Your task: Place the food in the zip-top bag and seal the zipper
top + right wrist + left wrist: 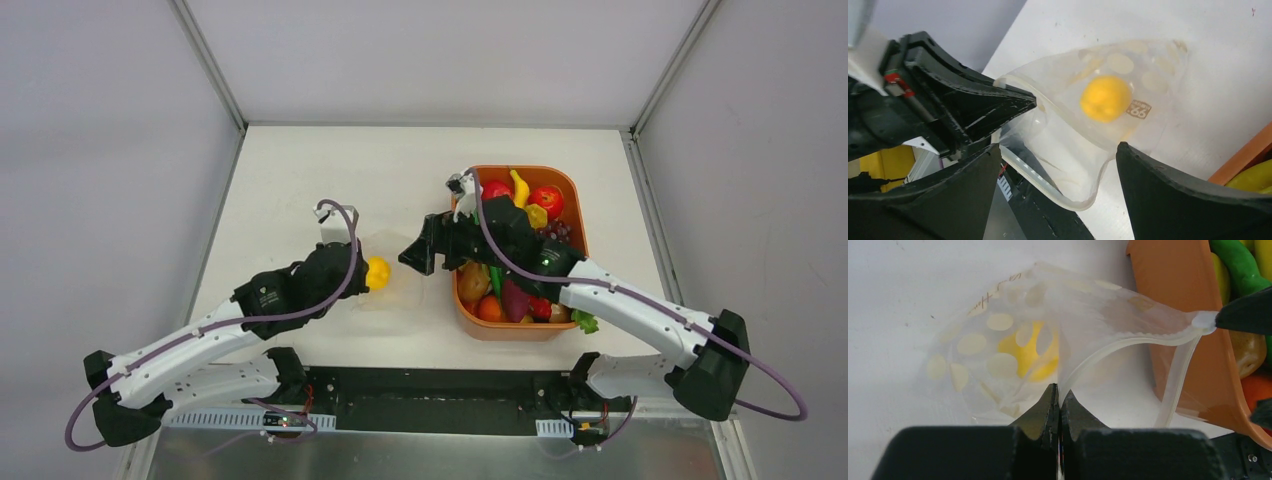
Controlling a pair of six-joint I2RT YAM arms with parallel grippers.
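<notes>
**benchrat:** Black fingers (1040, 412) of the left gripper (1059, 405) fill the bottom of its wrist view, clamped tight on the zipper (1108, 352) of the zip-top bag (998, 340). Can you read anything on it?

**yam_fan:** Brown tag (1139, 109) on the bag says "99". The print above that is too tiny for me. There's also faint script (993, 297) near the bag's edge, but it's unreadable.

**benchrat:** And the other arm?

**yam_fan:** The right gripper (1055, 146) is spread wide, holding nothing, with the bag's mouth sitting between its fingers. One fingertip touches the zipper's end. The lemon (1105, 98) is inside the bag. The bag hangs from the left gripper above the table (300, 180), just left of the orange tray (545, 169). The rest of the food (546, 200) is piled in that tray: red, yellow, green and purple pieces.

**benchrat:** Surface?

**yam_fan:** It's a white tabletop with a few dark specks. Pale grey wall panels (100, 150) sit in metal framing on three sides.
</notes>
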